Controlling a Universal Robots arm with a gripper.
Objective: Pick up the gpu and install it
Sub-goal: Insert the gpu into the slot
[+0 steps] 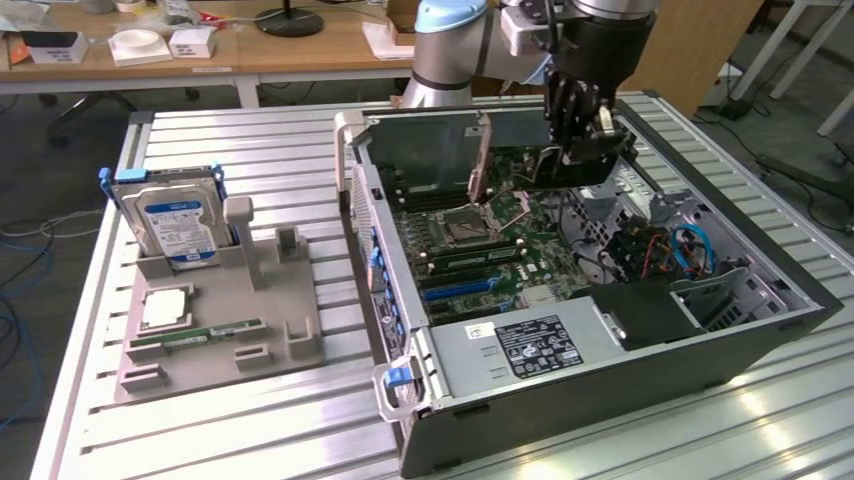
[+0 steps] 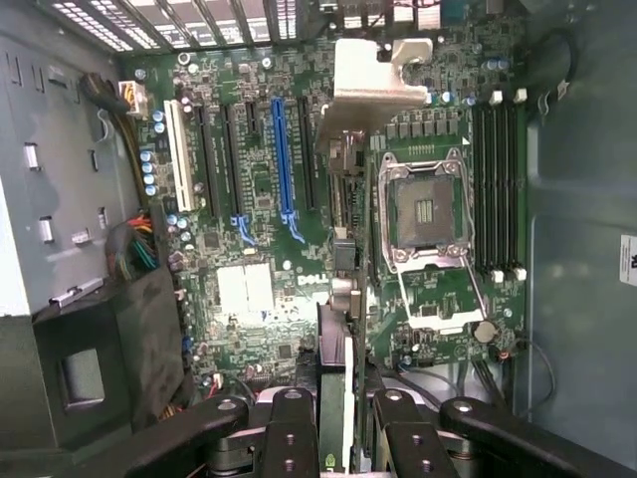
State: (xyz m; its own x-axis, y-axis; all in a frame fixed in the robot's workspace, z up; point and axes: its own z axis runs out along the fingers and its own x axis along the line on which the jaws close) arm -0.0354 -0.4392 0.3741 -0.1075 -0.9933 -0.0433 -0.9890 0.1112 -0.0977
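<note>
My gripper (image 1: 587,140) hangs over the open computer case (image 1: 747,340), shut on the gpu (image 1: 571,172), a dark card held edge-on above the motherboard (image 1: 501,250). From the wrist, the gpu (image 2: 338,299) runs away from my gripper (image 2: 343,443) as a thin edge and ends in its silver bracket (image 2: 378,75) near the case's rear wall. One black finger (image 2: 289,438) stands on each side of the card. The card floats between the blue expansion slot (image 2: 284,159) and the CPU socket (image 2: 428,209), closer to the socket side. Whether it touches the board I cannot tell.
On the exterior view's left, a grey fixture (image 1: 267,320) carries a silver hard drive with a blue label (image 1: 174,220), a green RAM stick (image 1: 214,333) and a small square chip (image 1: 163,308). The power supply (image 1: 534,345) and cables (image 1: 694,250) crowd the case's near end.
</note>
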